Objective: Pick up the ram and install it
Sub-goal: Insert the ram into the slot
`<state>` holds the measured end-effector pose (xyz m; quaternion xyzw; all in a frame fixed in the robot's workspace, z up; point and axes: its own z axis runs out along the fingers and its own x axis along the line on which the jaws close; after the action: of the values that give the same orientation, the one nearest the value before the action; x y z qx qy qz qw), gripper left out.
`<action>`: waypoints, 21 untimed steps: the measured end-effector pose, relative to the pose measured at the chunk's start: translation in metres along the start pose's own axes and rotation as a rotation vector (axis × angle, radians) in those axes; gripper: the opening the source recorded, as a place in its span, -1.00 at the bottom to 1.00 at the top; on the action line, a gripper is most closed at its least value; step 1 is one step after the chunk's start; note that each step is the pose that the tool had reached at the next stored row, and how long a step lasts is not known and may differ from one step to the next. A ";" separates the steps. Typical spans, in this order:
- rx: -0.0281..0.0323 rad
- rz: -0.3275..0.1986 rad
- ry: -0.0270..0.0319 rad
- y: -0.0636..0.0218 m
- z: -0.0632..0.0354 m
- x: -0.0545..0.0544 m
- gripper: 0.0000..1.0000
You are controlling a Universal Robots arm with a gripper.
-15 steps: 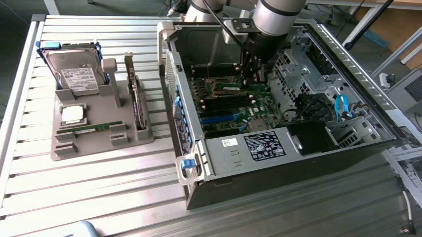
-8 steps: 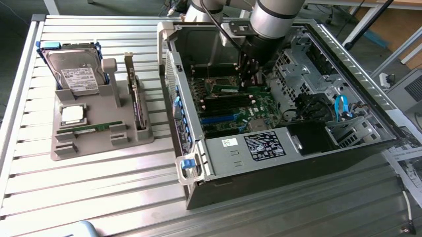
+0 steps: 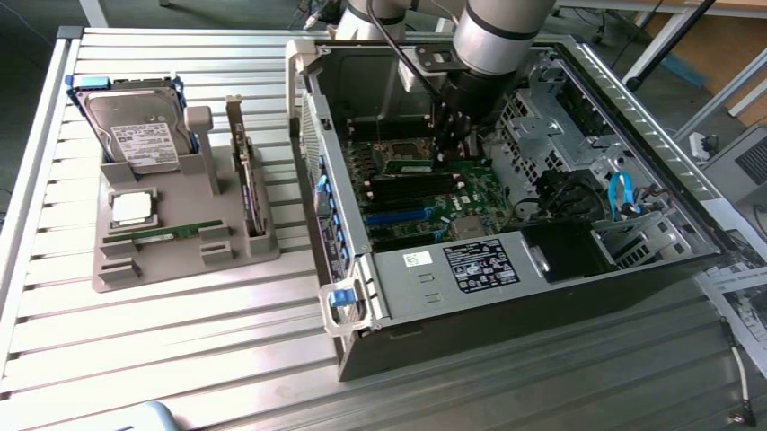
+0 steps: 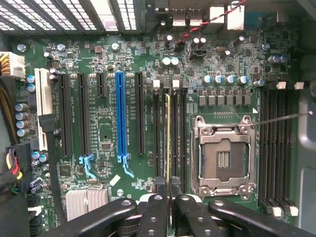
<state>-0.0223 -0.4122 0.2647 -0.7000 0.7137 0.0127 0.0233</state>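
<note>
an open computer case (image 3: 359, 296) is laid on its side, the motherboard (image 4: 106, 128) exposed inside. on the exterior view's left, a grey holder (image 3: 180, 265) is loaded with a hard drive (image 3: 138, 130), a silver processor chip (image 3: 132, 208), an upright bracketed card (image 3: 246, 175) and a green stick (image 3: 162, 233). the gripper (image 4: 169, 190) is clamped on the ram (image 4: 168, 138), seen edge-on along a memory slot beside the processor socket (image 4: 223, 158); whether it is seated cannot be told. everything is set on a slatted metal table (image 3: 180, 359).

Bright, glare on table (image 3: 180, 359), PC case (image 3: 414, 278) int. dim
</note>
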 end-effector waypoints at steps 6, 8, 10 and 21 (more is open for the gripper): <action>-0.0001 -0.002 0.0000 0.0010 0.0040 0.003 -0.75; -0.0002 -0.003 0.0000 0.0022 0.0053 0.005 -0.75; -0.0003 -0.004 0.0001 0.0029 0.0060 0.005 -0.75; -0.0003 -0.006 0.0000 0.0034 0.0138 0.007 -0.75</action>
<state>-0.0256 -0.4181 0.2505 -0.7021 0.7116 0.0127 0.0233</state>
